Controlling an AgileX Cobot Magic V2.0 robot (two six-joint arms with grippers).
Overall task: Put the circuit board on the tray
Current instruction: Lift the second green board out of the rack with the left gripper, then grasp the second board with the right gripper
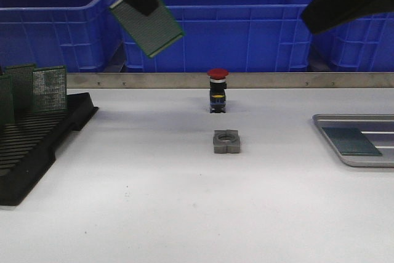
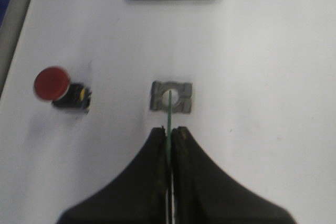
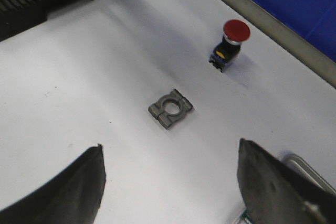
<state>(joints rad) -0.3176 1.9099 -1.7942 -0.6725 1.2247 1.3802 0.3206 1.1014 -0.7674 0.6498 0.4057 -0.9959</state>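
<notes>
I see a red-capped black push button [image 1: 217, 90] standing upright mid-counter [image 1: 184, 214], a grey square metal bracket with a round hole [image 1: 226, 141] lying just nearer me, a black slotted rack [image 1: 37, 140] left, big blue plastic crates [image 1: 246, 29] behind.

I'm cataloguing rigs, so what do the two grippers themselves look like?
Both are plain matte black. The left gripper has broad fingers tapering to narrow, worn-looking tips; the right gripper has wide, wedge-shaped fingers. No cables, markings or sleeves show.
</notes>
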